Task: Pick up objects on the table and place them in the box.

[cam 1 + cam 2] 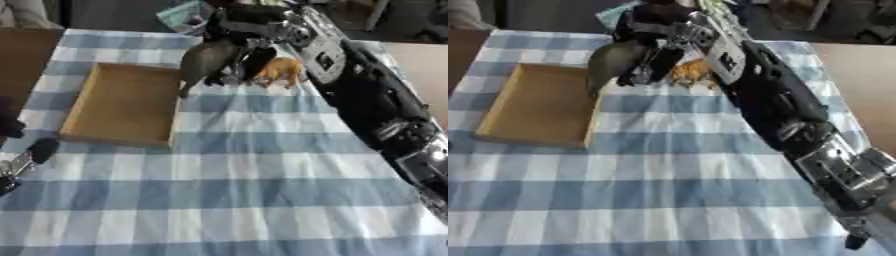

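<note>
Both eye views look down from the robot's head, at a slant and from some height, facing forward across the table; the left eye sits slightly further left, so the wooden box lies nearer its centre. Both share the checked cloth, the box and the right arm reaching in from the lower right.

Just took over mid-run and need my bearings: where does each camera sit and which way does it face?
Left eye view: in the head, looking down at the checked tablecloth; right arm reaches to the far side, left hand idle at the left edge.
Right eye view: beside it, same downward look; right hand curled on a grey toy animal.
Both share the wooden box and orange toy.
</note>
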You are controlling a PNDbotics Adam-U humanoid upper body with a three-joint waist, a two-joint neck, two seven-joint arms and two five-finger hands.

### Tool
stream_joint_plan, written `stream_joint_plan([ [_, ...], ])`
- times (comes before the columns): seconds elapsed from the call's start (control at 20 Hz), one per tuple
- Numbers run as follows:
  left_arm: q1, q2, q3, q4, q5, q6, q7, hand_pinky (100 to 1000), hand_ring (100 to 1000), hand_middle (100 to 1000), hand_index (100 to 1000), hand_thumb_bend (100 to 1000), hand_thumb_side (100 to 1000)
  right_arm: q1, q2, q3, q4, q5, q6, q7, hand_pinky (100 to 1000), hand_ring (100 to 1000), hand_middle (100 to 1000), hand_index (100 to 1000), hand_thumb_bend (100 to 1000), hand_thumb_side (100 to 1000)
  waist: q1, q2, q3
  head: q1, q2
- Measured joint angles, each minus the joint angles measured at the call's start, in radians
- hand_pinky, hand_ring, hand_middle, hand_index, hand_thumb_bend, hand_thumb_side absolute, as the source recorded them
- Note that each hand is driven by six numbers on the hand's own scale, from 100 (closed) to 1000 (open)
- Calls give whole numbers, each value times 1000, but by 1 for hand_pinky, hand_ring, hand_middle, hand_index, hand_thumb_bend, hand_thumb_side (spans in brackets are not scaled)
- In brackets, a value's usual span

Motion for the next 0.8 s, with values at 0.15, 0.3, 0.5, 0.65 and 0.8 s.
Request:
stream_joint_plan([
  [0.15,-17,-1,-9,-12,3,-1,-10,535,538,516,675,796,317,-18,26,-13,38,34,-2,-3,402,441,426,533,241,329,-7,8,38,-22,-8],
  [0.3,-32,-7,-19,-24,8,-2,-21,535,538,516,675,796,318,-30,47,-32,78,70,-3,-16,408,446,431,537,252,329,-11,16,69,-43,-18],
  [0.5,-53,-10,-32,-35,16,-2,-36,535,537,516,675,798,319,-46,76,-60,132,146,9,-58,415,452,437,544,281,329,-15,27,103,-70,-29],
  [0.65,-61,-14,-39,-38,19,-1,-44,534,537,516,675,798,318,-54,97,-81,172,225,27,-108,427,460,447,554,307,338,-18,32,119,-88,-37],
  [0.8,-65,-18,-43,-41,25,-1,-49,534,537,515,675,799,318,-54,117,-100,215,306,51,-172,446,473,461,572,327,353,-18,39,132,-102,-43],
])
